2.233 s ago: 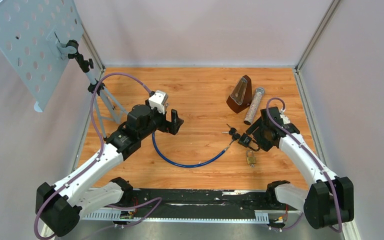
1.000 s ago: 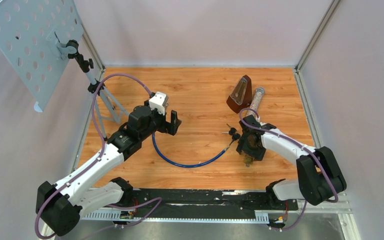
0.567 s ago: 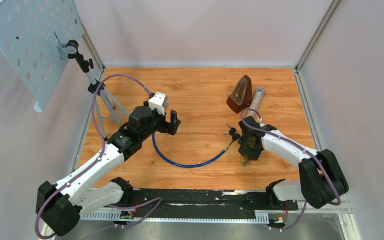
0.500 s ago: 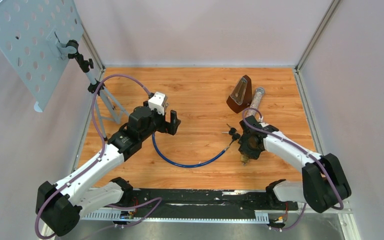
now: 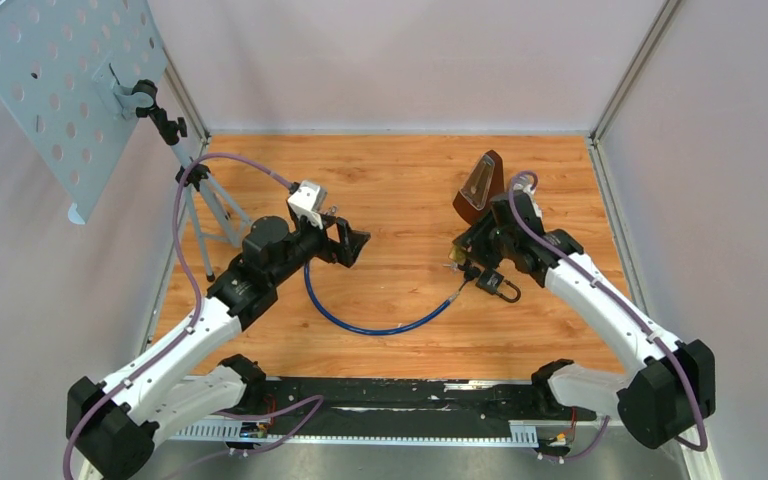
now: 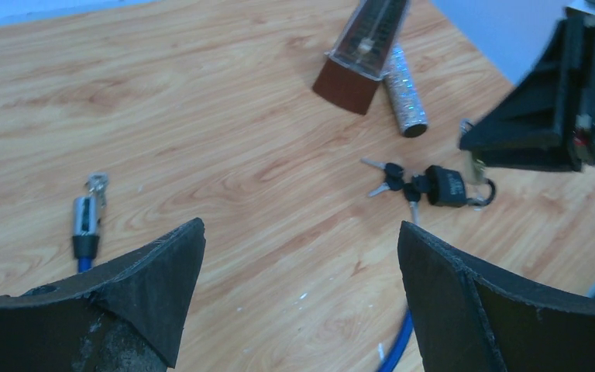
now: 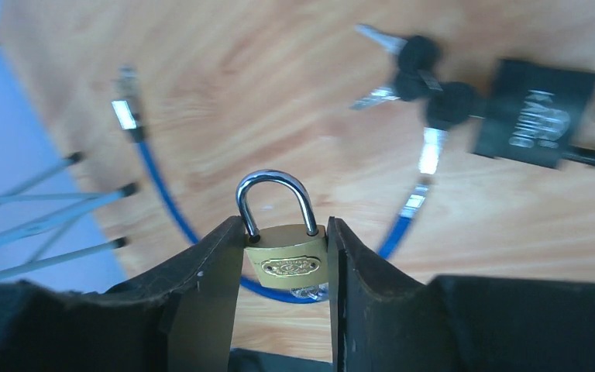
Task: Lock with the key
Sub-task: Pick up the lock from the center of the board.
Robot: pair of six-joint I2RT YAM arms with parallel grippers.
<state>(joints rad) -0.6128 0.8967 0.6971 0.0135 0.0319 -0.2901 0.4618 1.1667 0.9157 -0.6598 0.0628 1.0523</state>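
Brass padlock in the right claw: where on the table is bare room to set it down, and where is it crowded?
Bare wood lies along the back wall between the tripod and the metronome, and in the near strip between the blue cable and the base rail. It is crowded around the keys and black padlock, near the brass padlock.

open tabletop (image 5: 400, 215) at centre; metronome (image 6: 360, 58), tube (image 6: 403, 97) behind keys (image 6: 386, 178).

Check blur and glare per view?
Right wrist: brass padlock sharp, table behind it smeared. Left wrist: crisp, keys readable. Top external: even light, soft shadows, no obvious glare.
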